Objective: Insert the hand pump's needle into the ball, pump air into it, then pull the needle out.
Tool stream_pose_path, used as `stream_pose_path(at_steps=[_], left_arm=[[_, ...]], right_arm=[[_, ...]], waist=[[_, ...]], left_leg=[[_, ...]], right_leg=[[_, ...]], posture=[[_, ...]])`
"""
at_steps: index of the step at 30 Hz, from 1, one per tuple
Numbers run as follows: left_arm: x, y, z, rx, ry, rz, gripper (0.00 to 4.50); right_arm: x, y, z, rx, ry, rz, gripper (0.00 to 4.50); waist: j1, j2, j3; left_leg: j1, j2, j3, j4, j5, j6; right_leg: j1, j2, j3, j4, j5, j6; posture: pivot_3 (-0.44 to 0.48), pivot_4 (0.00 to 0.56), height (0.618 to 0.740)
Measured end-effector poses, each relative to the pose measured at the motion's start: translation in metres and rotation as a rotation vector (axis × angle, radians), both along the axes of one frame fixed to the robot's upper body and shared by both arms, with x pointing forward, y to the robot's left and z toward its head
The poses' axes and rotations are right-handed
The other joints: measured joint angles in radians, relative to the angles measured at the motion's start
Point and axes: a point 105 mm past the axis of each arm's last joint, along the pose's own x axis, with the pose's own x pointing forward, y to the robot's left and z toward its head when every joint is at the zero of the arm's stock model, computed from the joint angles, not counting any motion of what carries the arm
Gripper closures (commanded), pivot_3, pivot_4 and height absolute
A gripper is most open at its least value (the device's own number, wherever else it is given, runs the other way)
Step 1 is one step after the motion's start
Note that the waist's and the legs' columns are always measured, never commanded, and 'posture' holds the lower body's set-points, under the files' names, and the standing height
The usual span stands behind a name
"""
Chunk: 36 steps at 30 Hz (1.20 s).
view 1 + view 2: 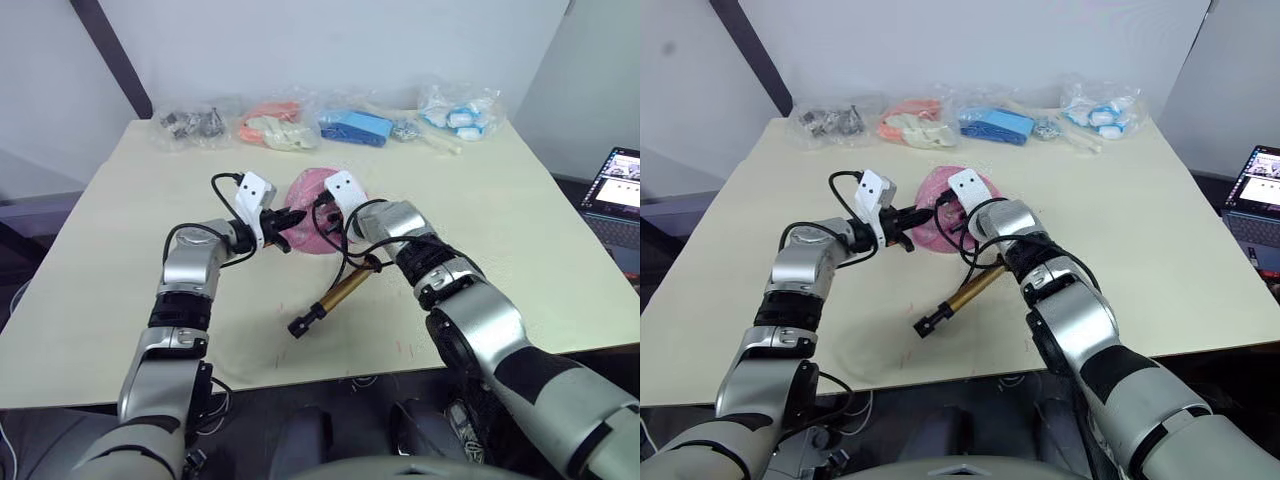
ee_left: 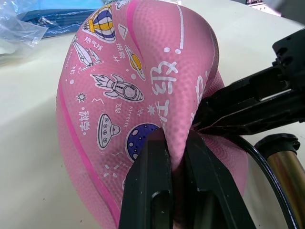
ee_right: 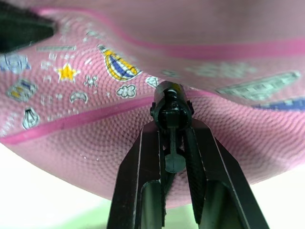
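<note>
Pinching the ball (image 2: 143, 95), needle (image 3: 170, 102) seemingly against it

Both claws (image 1: 290, 217) (image 3: 172, 125) clamped, nearly touching

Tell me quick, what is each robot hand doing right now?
Left gripper: shut on a pinched fold of the pink ball.
Right gripper: shut on the black needle fitting, held against the ball.
</note>
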Motion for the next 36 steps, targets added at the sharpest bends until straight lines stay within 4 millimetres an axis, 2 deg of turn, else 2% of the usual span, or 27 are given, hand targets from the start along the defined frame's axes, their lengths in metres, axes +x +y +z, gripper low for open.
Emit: stream_pose_path(at_steps=[8,18,33,36], left_arm=[[0.002,-0.002,0.002,-0.004,-0.010,-0.005,4.50],[0.004,-0.014,0.008,-0.028,-0.049,-0.054,4.50],[0.006,-0.016,0.011,-0.033,-0.060,-0.069,4.50],[0.007,-0.016,0.010,-0.032,-0.058,-0.067,4.50]], right_arm=[[-0.002,-0.007,-0.001,-0.002,-0.113,0.044,4.15],[-0.018,-0.037,0.006,0.004,-0.278,0.125,4.15],[-0.025,-0.047,0.008,-0.002,-0.337,0.171,4.15],[-0.024,-0.046,0.010,0.008,-0.350,0.168,3.06]], waist=[[0.004,0.001,0.002],[0.036,0.008,0.009],[0.039,0.007,0.015],[0.039,0.007,0.015]], left_leg=[[-0.002,0.000,-0.001,0.000,0.000,0.000],[-0.019,-0.006,-0.002,0.000,0.000,0.000],[-0.021,-0.008,-0.002,-0.001,0.000,0.000],[-0.021,-0.008,-0.002,-0.001,0.000,0.000]], right_leg=[[0.000,0.000,-0.001,-0.002,-0.002,0.004],[-0.008,-0.001,-0.008,-0.009,0.003,0.005],[-0.007,-0.003,-0.010,-0.013,0.002,0.008],[-0.007,-0.003,-0.010,-0.013,0.002,0.008]], posture=[[0.000,0.150,0.740],[0.000,0.150,0.740],[0.000,0.150,0.740],[0.000,0.150,0.740]])
